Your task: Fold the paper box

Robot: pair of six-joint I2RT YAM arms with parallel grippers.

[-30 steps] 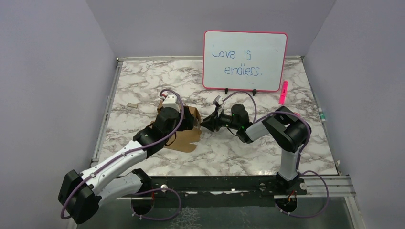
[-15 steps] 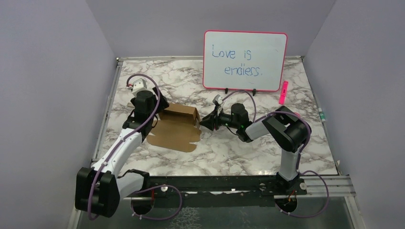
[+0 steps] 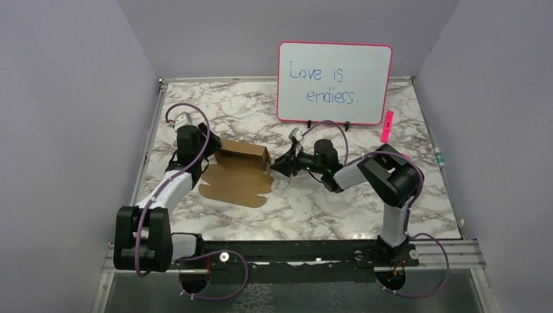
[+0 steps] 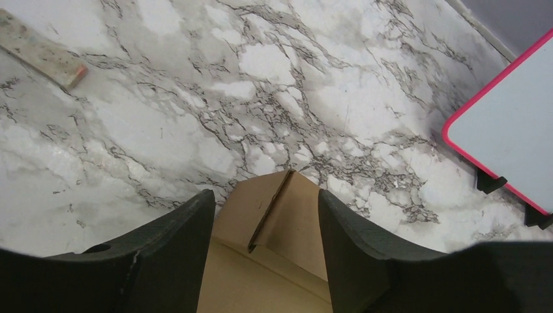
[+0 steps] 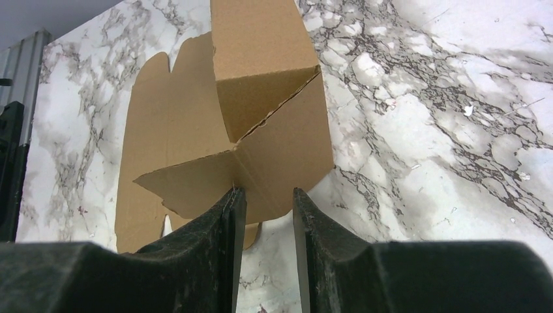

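From above, the half-folded brown cardboard paper box (image 3: 240, 173) lies on the marbled counter (image 3: 313, 208), left of centre. Its long axis runs left to right, with raised walls along the far edge and a flat rounded flap spread toward my bases. My left jaws sit at its left end and my right jaws at its right end. The pink-framed whiteboard (image 3: 334, 83) stands behind.

Left wrist: my left jaws are closing, their black fingers (image 4: 173, 251) still partly apart, with a box corner pointing up between them and touching neither.

Right wrist: my right jaws are parted, clamping nothing. The box's upright folded end stands just past the fingertips (image 5: 225, 228) — whether they touch it, I cannot tell.
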